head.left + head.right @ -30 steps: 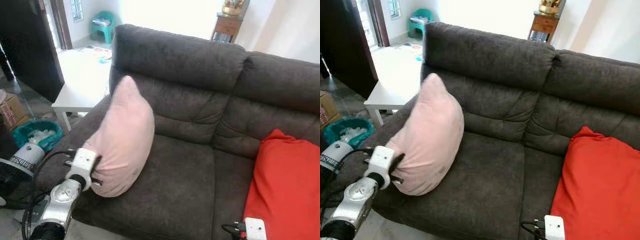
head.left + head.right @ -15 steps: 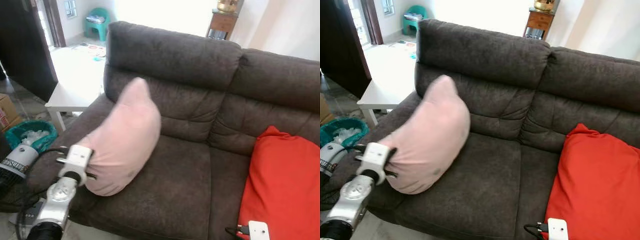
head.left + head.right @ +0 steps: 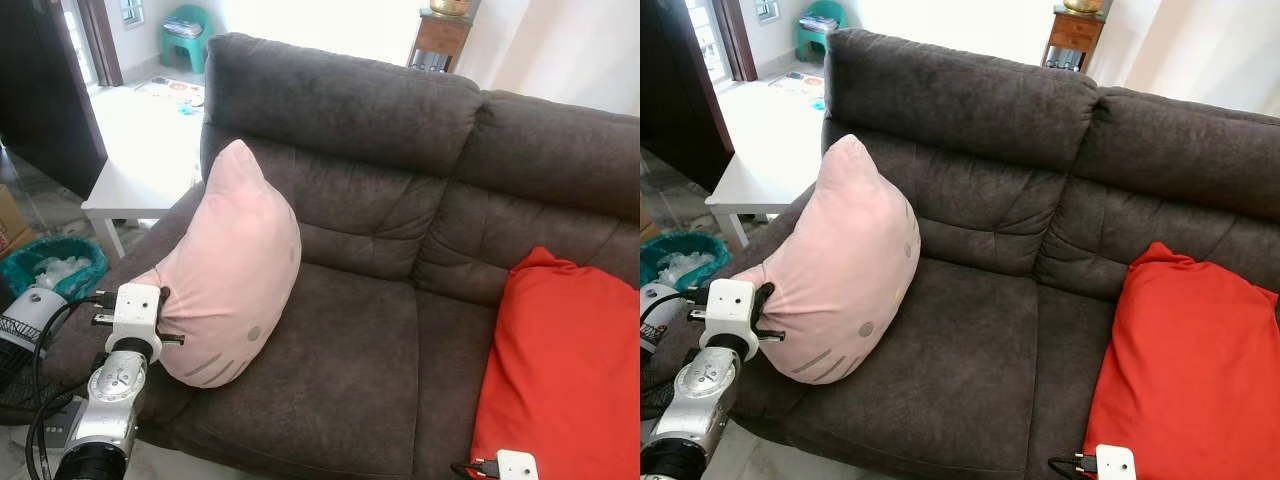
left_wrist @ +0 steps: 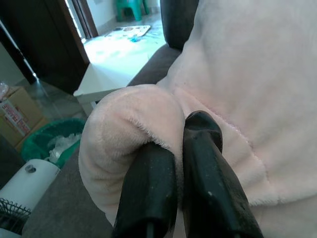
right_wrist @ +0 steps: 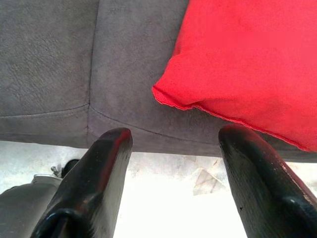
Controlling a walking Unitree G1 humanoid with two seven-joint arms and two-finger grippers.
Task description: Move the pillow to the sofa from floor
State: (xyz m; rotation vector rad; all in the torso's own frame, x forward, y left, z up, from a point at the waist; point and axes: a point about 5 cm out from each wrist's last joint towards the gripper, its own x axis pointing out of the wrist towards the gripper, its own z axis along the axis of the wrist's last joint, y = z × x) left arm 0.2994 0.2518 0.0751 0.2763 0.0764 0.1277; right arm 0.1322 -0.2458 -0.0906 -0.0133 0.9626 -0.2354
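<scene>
- The pink pillow [image 3: 232, 270] stands upright on the left seat of the dark grey sofa [image 3: 400, 190], leaning against the armrest.
- The left claw [image 4: 181, 148] is pinched tight on the pillow's lower corner, its black fingers [image 4: 148, 193] pressed together around the plush.
- The right claw [image 5: 173, 163] hangs spread wide by the sofa's front edge, below a red cushion [image 3: 560, 370] on the right seat.
- A white table [image 3: 150, 170] stands beyond the left armrest.
</scene>
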